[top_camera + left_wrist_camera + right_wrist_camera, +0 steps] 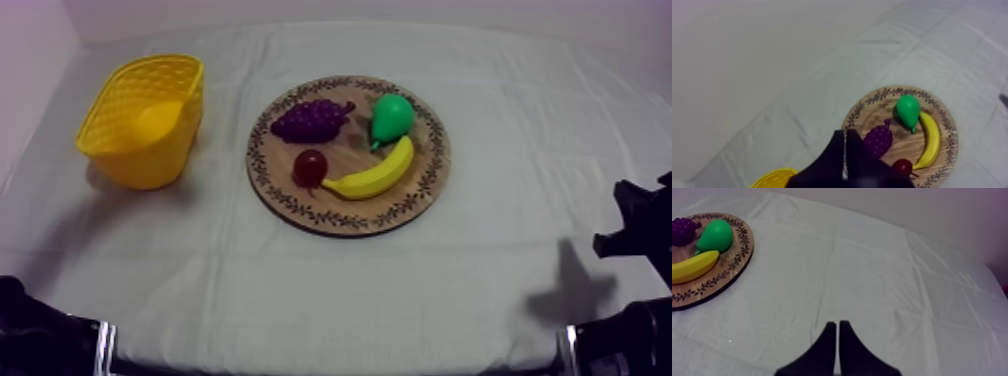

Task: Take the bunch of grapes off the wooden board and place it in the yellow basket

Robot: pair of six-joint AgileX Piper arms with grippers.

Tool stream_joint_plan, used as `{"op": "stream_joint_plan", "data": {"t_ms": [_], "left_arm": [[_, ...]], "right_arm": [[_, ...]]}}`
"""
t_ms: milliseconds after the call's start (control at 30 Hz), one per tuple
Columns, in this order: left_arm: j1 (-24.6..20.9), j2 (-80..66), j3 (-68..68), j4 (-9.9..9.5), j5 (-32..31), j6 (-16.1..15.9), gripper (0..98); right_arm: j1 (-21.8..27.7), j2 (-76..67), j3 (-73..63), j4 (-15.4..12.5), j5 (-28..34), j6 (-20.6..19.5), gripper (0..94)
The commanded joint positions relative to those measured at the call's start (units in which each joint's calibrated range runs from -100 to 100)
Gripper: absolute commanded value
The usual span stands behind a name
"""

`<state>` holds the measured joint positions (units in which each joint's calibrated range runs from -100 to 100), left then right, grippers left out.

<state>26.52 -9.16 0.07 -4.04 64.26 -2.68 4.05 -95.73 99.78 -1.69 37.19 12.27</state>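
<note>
- Top view: the bunch of grapes (312, 120) lies on the wooden board (425, 180), beside the pear (392, 118) and on the side facing the yellow basket (145, 120) (basket and board apart).
- Left wrist view: my left gripper (845, 134) is clenched on nothing, its fingers a narrow wedge, high above the table.
- Right wrist view: my right gripper (837, 324) is clenched empty too, over bare cloth (872, 278), well clear of the board.

bench (480, 285) | creased grey-white cloth (300, 290) over it | yellow basket (140, 165) upright at left side | wooden board (435, 150) flat near middle, well apart from basket
</note>
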Motion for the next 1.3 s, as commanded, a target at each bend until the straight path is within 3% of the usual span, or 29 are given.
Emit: {"op": "stream_joint_plan", "data": {"t_ms": [0, 300, 767, 1067, 1267], "left_arm": [[0.53, 4.47, -7.72, -0.25, 2.48, -0.03, 0.0], [2.33, 14.50, -20.03, -0.83, 13.00, -1.70, 0.0], [3.11, 23.34, -20.51, -1.02, 26.44, -3.15, 0.0], [2.55, 25.53, -18.74, -0.72, 28.25, -4.37, 0.0], [2.35, 26.16, -17.29, -0.38, 26.13, -5.02, 0.0]], "right_arm": [[0.01, -0.02, -0.01, 0.01, -0.01, 0.01, 0.5], [0.01, -0.02, -0.01, 0.01, -0.01, 0.00, 0.5], [0.01, -0.02, -0.01, 0.01, -0.01, 0.01, 0.5], [0.01, -0.02, -0.01, 0.01, -0.01, 0.01, 0.5], [0.01, -0.02, -0.01, 0.01, -0.01, 0.01, 0.5]]}}
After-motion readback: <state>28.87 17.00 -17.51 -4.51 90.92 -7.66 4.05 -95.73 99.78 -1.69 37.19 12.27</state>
